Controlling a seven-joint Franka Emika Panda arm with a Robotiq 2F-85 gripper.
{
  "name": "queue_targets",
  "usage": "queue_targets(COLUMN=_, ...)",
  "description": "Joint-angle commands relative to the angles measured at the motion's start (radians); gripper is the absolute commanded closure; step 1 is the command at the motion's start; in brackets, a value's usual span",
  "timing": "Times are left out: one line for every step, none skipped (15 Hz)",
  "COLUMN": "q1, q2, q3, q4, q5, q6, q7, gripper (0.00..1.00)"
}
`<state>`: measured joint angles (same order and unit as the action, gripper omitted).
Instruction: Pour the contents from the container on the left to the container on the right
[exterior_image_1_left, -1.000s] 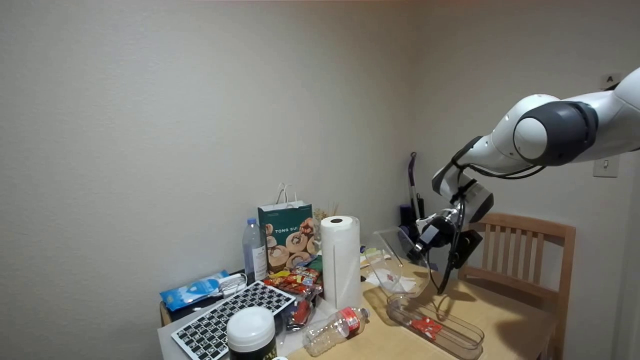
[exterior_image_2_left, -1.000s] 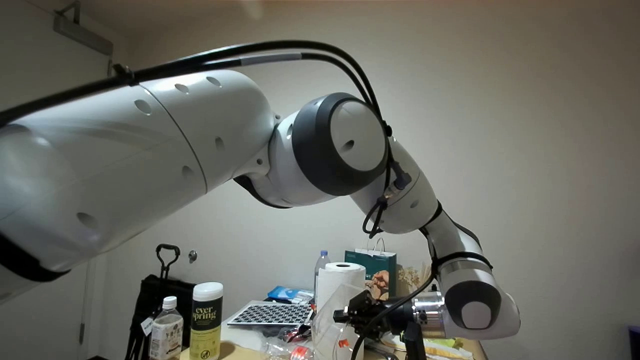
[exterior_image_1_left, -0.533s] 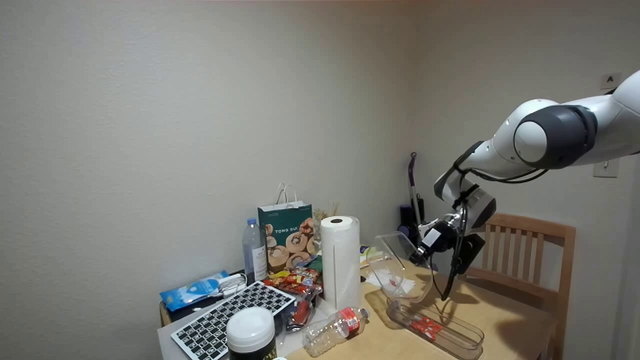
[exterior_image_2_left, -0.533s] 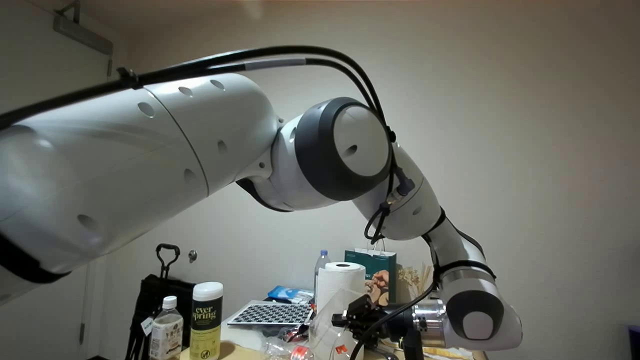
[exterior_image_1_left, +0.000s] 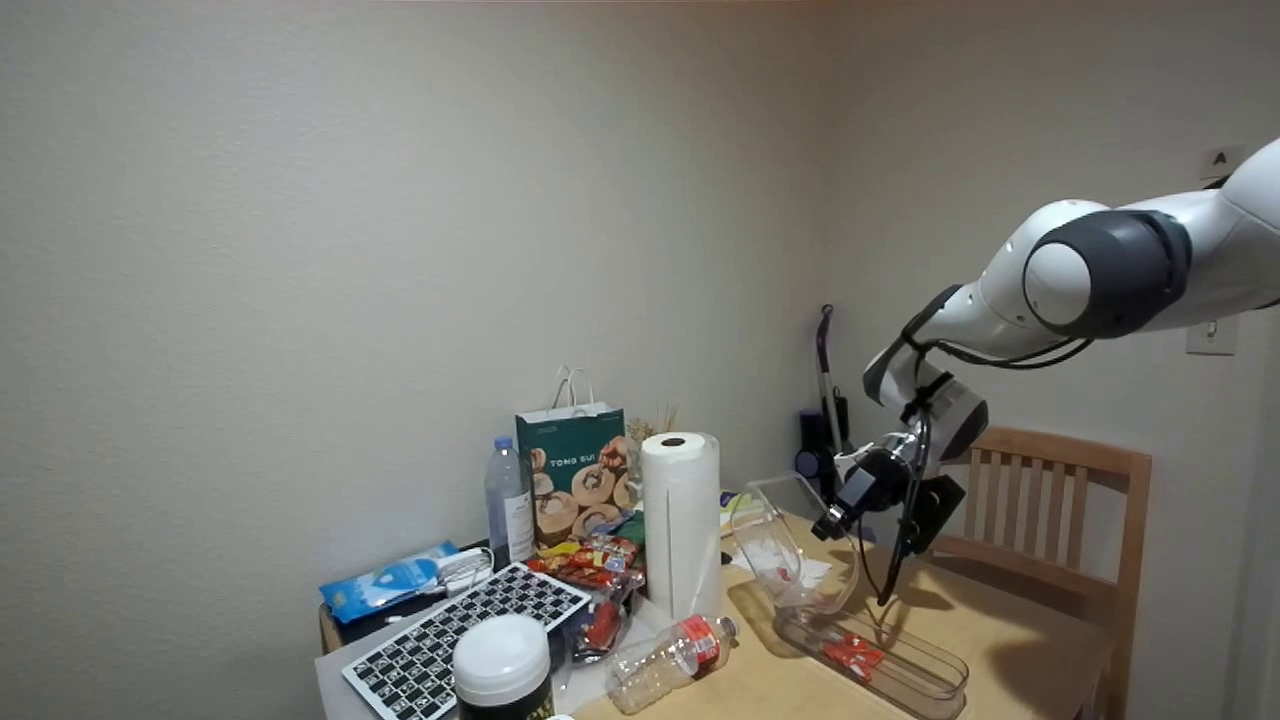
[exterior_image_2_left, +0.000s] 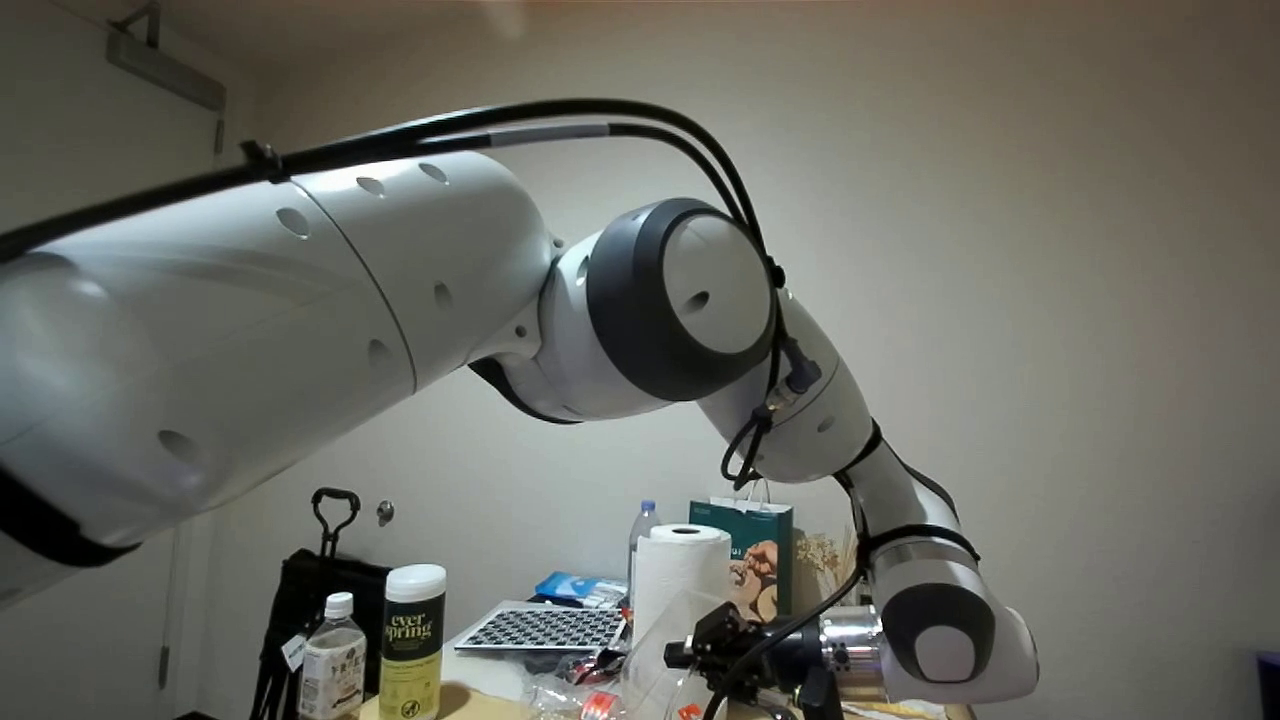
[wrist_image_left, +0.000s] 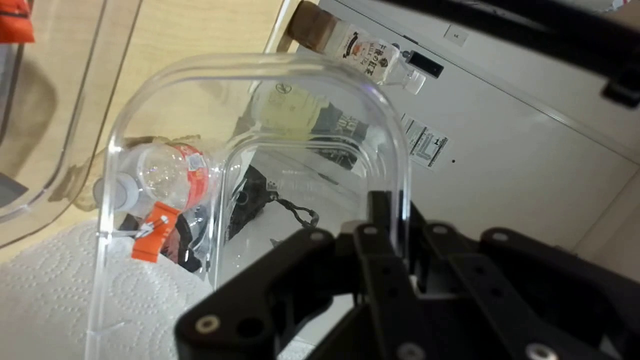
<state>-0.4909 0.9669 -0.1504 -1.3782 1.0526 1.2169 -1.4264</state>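
You have a green Tong Sui paper bag (exterior_image_1_left: 572, 470) upright behind a paper towel roll (exterior_image_1_left: 682, 525), a blue-capped bottle (exterior_image_1_left: 508, 500) and checkered marker board (exterior_image_1_left: 470, 610) nearby. Near your roll, a red-labelled plastic bottle (exterior_image_1_left: 670, 661) lies on its side; a milk tea bottle (exterior_image_2_left: 333, 662) stands beside an Ever Spring canister (exterior_image_2_left: 412, 640).

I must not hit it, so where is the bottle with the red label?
In an exterior view, the bottle lies on its side at the lower middle, in front of the paper towel roll and left of the long clear container.
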Motion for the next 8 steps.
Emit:
queue_targets(q1=-0.006, q2=0.003, q3=0.007, q4=0.004, q5=-0.003, q6=0.002, q7=-0.010, gripper=0.93)
queue_targets(q1=-0.006, q2=0.003, q3=0.008, q4=0.004, q5=-0.002, q6=0.003, q7=-0.014, gripper=0.93)
queue_targets(q1=-0.006, q2=0.003, q3=0.008, q4=0.004, q5=-0.002, q6=0.003, q7=-0.015, gripper=0.95)
queue_targets(q1=-0.029, q2=0.014, q3=0.023, q4=0.003, q5=0.030, q6=-0.012, q7=-0.029, gripper=0.95)
queue_targets(q1=-0.035, q2=0.017, q3=0.026, q4=0.002, q5=0.040, q6=-0.010, q7=-0.047, gripper=0.95)
queue_targets(q1=-0.035, q2=0.019, q3=0.026, q4=0.002, q5=0.038, q6=-0.001, q7=-0.083, gripper=0.95)
queue_targets(q1=-0.039, q2=0.024, q3=0.029, q4=0.002, q5=0.039, q6=-0.001, q7=-0.123, gripper=0.95)
queue_targets(q1=-0.037, q2=0.025, q3=0.030, q4=-0.004, q5=0.032, q6=0.015, q7=-0.194, gripper=0.95)
